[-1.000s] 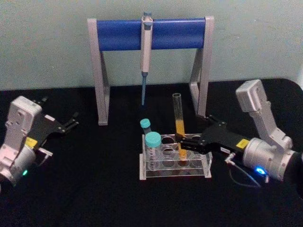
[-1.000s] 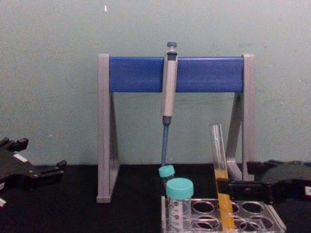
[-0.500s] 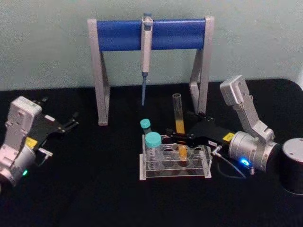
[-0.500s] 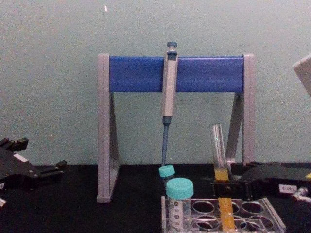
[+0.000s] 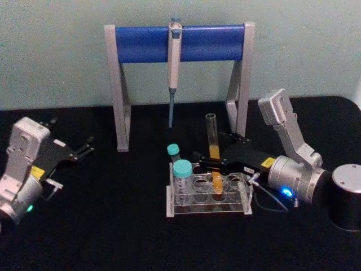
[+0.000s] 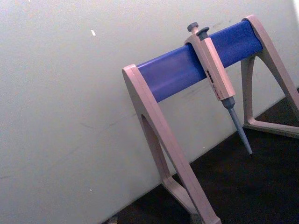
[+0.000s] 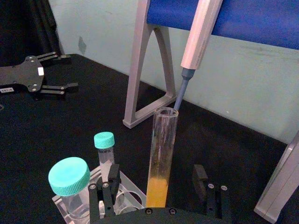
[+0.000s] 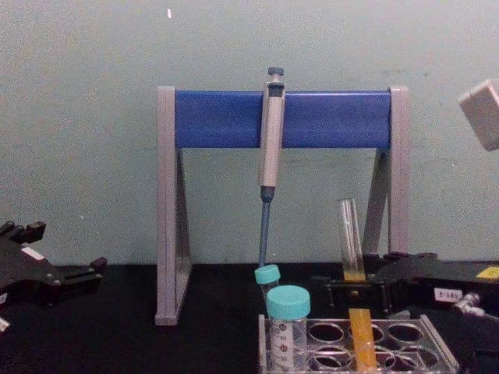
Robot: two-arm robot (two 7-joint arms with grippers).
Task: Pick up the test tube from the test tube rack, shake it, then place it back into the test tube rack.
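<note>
The black table (image 5: pixel 113 226) carries everything here. Along its back edge rises the tall grey stand with a blue crossbar (image 5: pixel 141 42), and a long grey pipette (image 5: pixel 174 62) hangs from that bar, tip down.

The right gripper (image 7: pixel 156 179) reaches in from the table's right edge. It straddles the glass just above the rack, its black fingers (image 7: pixel 110 184) spread, with a gap to the glass on each side. The left gripper (image 5: pixel 87 145) sits idle near the left edge, also spread.

Near the middle of the table lies the low, clear plastic test tube rack (image 5: pixel 206 206) with its rows of round holes. The long, thin, uncapped glass test tube (image 5: pixel 211 132), with orange-yellow liquid in its lower half, stands upright in a hole about midway along the rack.

I cannot tell from the pose whether the fingers are about to close or to draw off. If closing, they should meet the glass squarely and gently, then lift straight up until the round bottom clears the hole. With no cap, any shake ought to stay small. If drawing off, they should back straight out toward the right edge so neither finger brushes the tube.

Two shorter, wider clear tubes with teal screw caps stand at the rack's left end, the larger (image 5: pixel 182 167) at the front corner and the smaller (image 5: pixel 173 149) behind it. They sit near the front finger and look the likeliest things to knock. The pipette's tip hangs behind the tube's mouth, so a lift should not drift toward the back edge.
</note>
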